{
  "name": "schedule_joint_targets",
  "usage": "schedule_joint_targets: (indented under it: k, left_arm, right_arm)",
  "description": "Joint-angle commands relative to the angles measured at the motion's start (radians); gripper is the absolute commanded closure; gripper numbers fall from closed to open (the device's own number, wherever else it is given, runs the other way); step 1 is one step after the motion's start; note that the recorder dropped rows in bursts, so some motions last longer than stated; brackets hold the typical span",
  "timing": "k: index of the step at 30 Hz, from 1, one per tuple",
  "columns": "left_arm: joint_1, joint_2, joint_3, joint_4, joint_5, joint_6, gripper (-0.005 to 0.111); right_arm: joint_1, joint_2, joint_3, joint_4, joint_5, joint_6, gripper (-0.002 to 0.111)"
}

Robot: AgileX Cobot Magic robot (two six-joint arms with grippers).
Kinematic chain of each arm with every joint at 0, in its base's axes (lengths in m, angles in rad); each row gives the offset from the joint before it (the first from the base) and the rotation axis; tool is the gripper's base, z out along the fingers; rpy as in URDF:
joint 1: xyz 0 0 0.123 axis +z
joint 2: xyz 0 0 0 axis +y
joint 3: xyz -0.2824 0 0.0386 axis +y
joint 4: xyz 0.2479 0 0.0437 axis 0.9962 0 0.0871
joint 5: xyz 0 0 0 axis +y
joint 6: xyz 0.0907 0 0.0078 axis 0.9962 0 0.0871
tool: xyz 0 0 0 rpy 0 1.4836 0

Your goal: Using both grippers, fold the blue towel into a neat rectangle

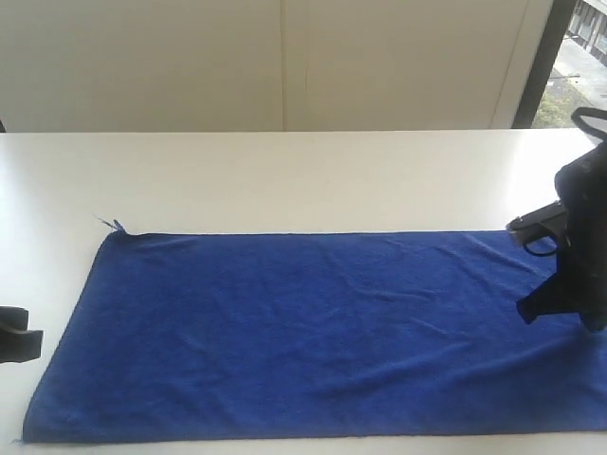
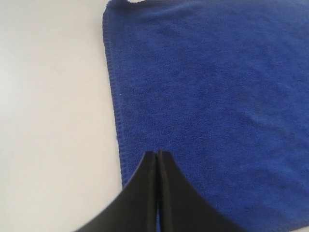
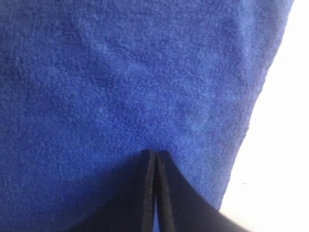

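The blue towel (image 1: 313, 332) is lying spread flat on the white table (image 1: 285, 180), its right end running out of frame. The left gripper (image 2: 158, 152), mostly cut off at the left, is holding its jaws pressed together, empty, over the towel's left hem. The right gripper (image 3: 155, 152) is hanging over the right end, jaws likewise closed on nothing; contact with the cloth is unclear.

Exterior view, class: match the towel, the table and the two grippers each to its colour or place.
Column one:
1 towel
2 table
3 left gripper
4 right gripper

Column two:
A white
B at the towel's right end
C blue
D at the towel's left end

Pairs: 1-C, 2-A, 3-D, 4-B
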State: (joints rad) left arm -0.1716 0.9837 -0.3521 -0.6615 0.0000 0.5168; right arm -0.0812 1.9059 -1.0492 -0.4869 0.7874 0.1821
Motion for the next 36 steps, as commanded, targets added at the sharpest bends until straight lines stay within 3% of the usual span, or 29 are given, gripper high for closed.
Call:
schedule_joint_targets:
  k: [1, 6, 13, 22, 25, 32, 36]
  left_arm:
    - [-0.005, -0.007, 0.008, -0.01, 0.011, 0.006, 0.107]
    - [-0.005, -0.005, 0.008, -0.01, 0.009, 0.006, 0.107]
    - [-0.026, -0.005, -0.007, -0.014, 0.029, -0.008, 0.107]
    - [-0.043, -0.069, -0.208, -0.007, 0.034, 0.063, 0.107]
    - [-0.043, -0.077, -0.222, -0.007, 0.052, 0.063, 0.107]
    - [-0.043, -0.066, -0.199, -0.005, 0.117, 0.067, 0.107]
    - [-0.043, -0.066, -0.197, -0.005, 0.146, 0.067, 0.107]
  right_arm:
    - [-0.007, -0.098, 0.003, 0.014, -0.094, 0.009, 0.108]
    - [-0.007, -0.176, 0.003, 0.087, -0.162, 0.009, 0.108]
    - [-0.007, -0.184, 0.003, 0.091, -0.123, 0.0, 0.108]
    - [-0.049, -0.389, 0.031, 0.142, -0.15, -0.046, 0.108]
    - [-0.122, -0.454, 0.034, 0.274, -0.16, -0.155, 0.108]
    - [-0.356, -0.386, 0.032, 0.935, -0.046, -0.743, 0.108]
    - [-0.399, -0.259, 0.032, 0.927, -0.011, -0.76, 0.108]
